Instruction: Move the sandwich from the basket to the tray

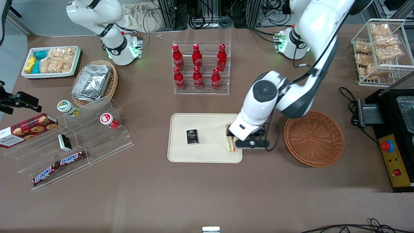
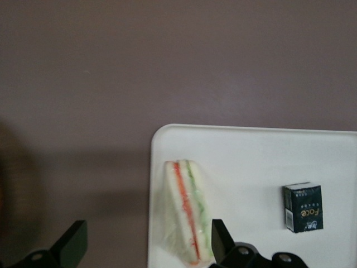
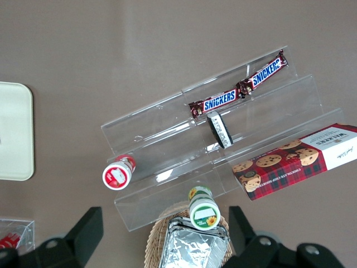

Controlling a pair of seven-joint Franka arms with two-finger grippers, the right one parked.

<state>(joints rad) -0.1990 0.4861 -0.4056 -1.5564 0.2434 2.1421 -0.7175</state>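
the working left arm bends down from its base over the table, wrist pointed at the edge of the tray (image 1: 181, 155) nearest the basket (image 1: 314, 138). its gripper (image 1: 233, 139) hangs directly above the sandwich (image 1: 230, 143), fingers (image 2: 71, 241) spread wide apart and gripping nothing — in the wrist view one dark fingertip stands over bare table and the other just beside the sandwich's green-layered face, neither pressing on it.

the sandwich rests on the tray, right along the rim closest to the basket. it is a white-bread triangle (image 2: 188, 211) lying on its side, with a red-orange stripe and a pale green stripe running lengthwise between the slices; a faint clear wrap shows around it.

a small dark box (image 1: 192, 136) sits flat on the same tray, well apart from the sandwich, toward the parked arm's end. the reddish-brown woven basket stands on the brown table (image 1: 207, 194) just beside the tray, toward the working arm's end, with nothing visible inside — the arm's elbow crosses above its rim farthest from the front camera.
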